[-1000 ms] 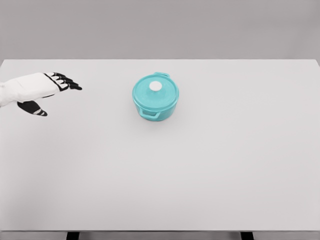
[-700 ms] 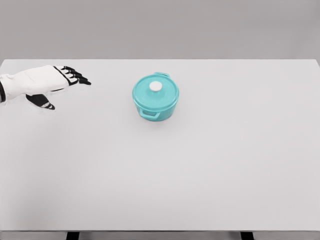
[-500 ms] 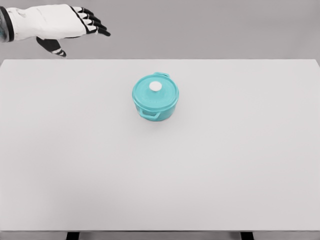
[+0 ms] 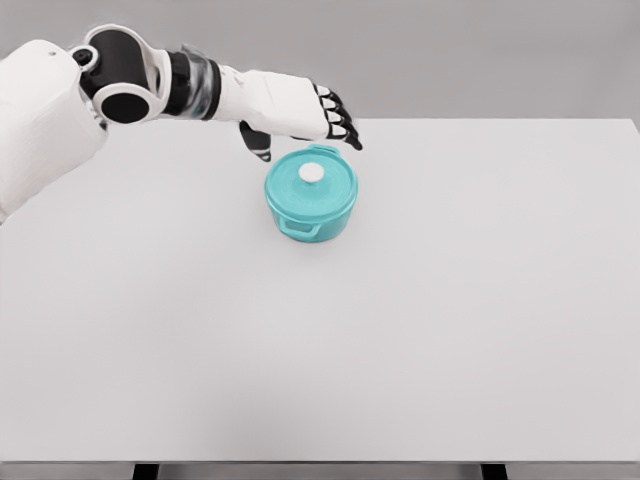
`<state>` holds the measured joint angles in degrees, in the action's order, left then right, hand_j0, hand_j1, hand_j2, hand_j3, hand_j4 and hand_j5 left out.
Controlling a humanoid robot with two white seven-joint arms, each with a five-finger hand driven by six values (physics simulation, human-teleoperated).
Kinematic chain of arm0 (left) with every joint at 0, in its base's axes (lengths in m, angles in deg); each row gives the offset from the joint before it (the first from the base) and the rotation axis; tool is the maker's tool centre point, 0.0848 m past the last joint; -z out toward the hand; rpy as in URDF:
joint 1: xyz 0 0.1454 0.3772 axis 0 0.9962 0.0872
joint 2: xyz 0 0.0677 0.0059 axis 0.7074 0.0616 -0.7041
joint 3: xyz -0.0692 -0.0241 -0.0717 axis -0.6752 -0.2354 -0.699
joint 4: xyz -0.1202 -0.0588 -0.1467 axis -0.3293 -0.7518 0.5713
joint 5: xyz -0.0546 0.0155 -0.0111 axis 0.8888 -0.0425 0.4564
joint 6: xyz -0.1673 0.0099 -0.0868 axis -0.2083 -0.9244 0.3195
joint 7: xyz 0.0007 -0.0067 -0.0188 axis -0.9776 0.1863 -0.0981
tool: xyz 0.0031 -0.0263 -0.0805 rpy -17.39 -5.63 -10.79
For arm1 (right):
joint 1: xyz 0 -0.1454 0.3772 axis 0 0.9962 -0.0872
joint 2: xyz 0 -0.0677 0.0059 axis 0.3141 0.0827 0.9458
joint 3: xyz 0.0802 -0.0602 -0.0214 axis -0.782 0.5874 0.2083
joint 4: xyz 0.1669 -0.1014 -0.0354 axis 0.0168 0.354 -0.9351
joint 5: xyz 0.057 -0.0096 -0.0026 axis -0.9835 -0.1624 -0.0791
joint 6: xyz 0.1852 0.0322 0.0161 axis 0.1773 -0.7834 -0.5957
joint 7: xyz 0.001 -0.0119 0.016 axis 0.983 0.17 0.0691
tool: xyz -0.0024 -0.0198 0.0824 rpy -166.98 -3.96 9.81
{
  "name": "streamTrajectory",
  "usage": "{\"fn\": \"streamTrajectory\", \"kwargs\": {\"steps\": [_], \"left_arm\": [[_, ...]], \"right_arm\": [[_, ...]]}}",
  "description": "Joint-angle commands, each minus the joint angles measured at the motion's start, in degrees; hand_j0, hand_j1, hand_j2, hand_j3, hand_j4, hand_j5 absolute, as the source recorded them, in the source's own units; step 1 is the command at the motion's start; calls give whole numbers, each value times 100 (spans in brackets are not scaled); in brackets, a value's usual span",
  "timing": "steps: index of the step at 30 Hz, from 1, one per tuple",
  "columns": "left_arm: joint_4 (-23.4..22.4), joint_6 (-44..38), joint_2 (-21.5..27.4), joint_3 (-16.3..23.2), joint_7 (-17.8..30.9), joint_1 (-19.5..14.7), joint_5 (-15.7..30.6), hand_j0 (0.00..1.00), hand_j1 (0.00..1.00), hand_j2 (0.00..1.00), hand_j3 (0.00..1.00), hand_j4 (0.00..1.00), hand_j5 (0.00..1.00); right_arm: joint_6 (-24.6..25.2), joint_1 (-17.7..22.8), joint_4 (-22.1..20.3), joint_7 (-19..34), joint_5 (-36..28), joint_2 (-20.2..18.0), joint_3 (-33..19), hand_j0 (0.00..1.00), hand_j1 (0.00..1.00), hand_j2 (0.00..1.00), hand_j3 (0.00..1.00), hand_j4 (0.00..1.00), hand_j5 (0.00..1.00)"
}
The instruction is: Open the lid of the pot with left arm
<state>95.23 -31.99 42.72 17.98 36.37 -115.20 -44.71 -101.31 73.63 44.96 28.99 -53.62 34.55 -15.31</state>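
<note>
Head view. Just above centre of the frame, on the white table (image 4: 420, 330): a small teal pot (image 4: 311, 196) with two side handles, standing upright. Lid (image 4: 311, 186) seated flat on the rim, closed, with a round white knob (image 4: 312, 173) at its middle. Contents hidden under the lid, so not possible to say whether anything is inside.

Reaching in from the upper left: the left hand (image 4: 300, 118), poised over the pot's far edge, fingers (image 4: 340, 125) extended and loosely spread, thumb hanging below, grasping nothing, apparently not touching the lid.

Probably rigid and smooth, like enamelled metal, so likely slippery along the rim and fairly light at this size. Best hold: the knob, pinched between thumb and fingertips and lifted straight up.
</note>
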Motion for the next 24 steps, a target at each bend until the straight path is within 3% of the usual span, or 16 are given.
{"fn": "streamTrajectory", "kwargs": {"steps": [1, 4, 9, 24], "left_arm": [[-128, -16, -154, 111, -3, 35, 15, 100, 100, 100, 100, 100, 100], [-136, -16, -251, 155, -3, 141, 6, 98, 98, 98, 98, 98, 98], [-136, -16, -251, 146, -3, 141, -12, 86, 86, 86, 86, 86, 86], [-444, -16, -357, 172, -3, 299, -231, 86, 86, 86, 86, 86, 86]], "right_arm": [[-1, 0, -1, 1, -1, -1, 0, 100, 100, 100, 100, 100, 100], [-1, 0, -1, 1, -1, -1, 0, 100, 100, 100, 100, 100, 100], [-1, 0, -1, 1, -1, -1, 0, 100, 100, 100, 100, 100, 100], [-1, 0, -1, 1, -1, -1, 0, 100, 100, 100, 100, 100, 100]]}}
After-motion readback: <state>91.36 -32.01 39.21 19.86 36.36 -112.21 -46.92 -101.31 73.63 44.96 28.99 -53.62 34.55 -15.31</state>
